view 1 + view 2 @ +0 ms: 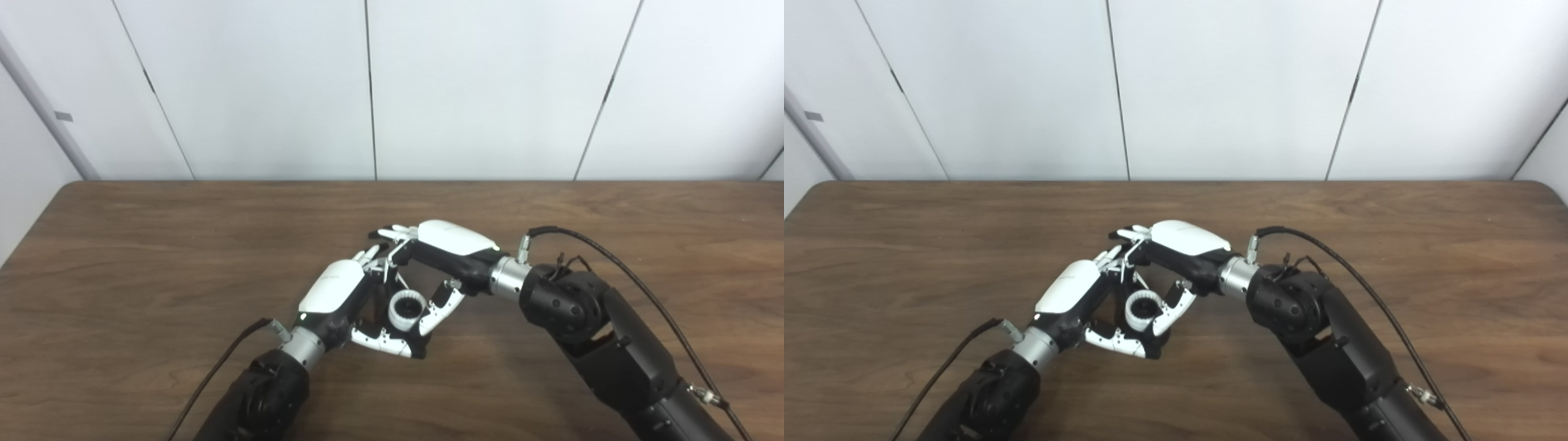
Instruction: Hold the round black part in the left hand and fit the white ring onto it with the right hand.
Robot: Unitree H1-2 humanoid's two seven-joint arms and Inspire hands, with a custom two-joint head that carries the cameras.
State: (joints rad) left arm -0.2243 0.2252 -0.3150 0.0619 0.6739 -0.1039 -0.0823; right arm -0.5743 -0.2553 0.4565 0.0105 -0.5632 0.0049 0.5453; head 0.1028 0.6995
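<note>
Near the middle of the wooden desk, a little toward its near edge, the two hands are brought together around a small toothed white ring. The ring is seen from above as a short ribbed collar with a dark hollow centre; whether the round black part already sits inside it, or only beneath and beside it, cannot be told, since dark palm and dark part merge.

The left hand is curled, its thumb stretched along the near side below the ring, and the black part is judged to be held in that grasp. The right hand is arched over from the far right, its thumb lowered against the ring's right flank and its fingers bent down behind; it appears closed on the ring, though the contact on the far side is hidden.

The step in hand is judged to be the seating of the ring. It would be done best with the ring kept level and centred over the part, pressed straight down without tilt, while the left hand is kept steady as a support. Any teeth should be lined up before force is applied.

The ring looks like hard matte plastic, finely ridged; the hands are glossy white shells over black frames; the desk is dark wood-grain laminate, smooth and flat.
</note>
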